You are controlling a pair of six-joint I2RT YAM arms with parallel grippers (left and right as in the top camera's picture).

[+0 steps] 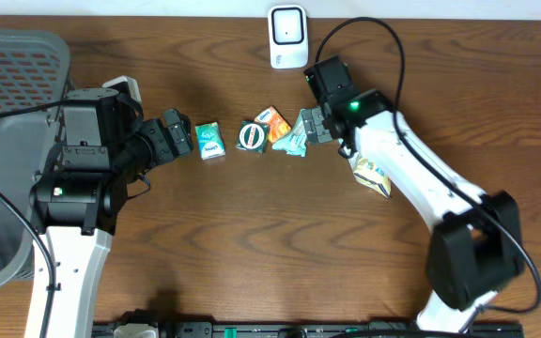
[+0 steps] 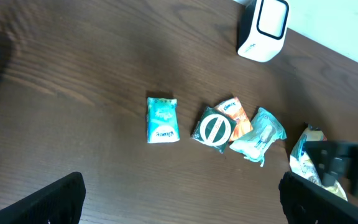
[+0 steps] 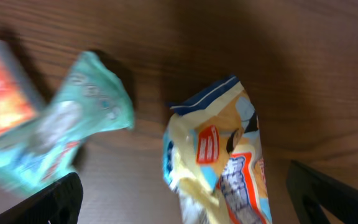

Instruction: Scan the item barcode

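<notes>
Yellow snack packet [image 3: 216, 168] lies free; right end effector [image 3: 194, 202], fingers apart, should clamp mid-body, barcode toward scanner [image 1: 287, 36] at 12 o'clock.

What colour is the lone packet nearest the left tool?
The packet is turquoise with white print; clearest in the left wrist view.

Small packets [image 1: 210, 141] crowd the middle of the table [image 1: 252, 253], a scanner [image 1: 287, 38] stands at the far edge, a basket [image 1: 26, 56] blocks the left edge; broad bare wood runs along the near edge
</notes>
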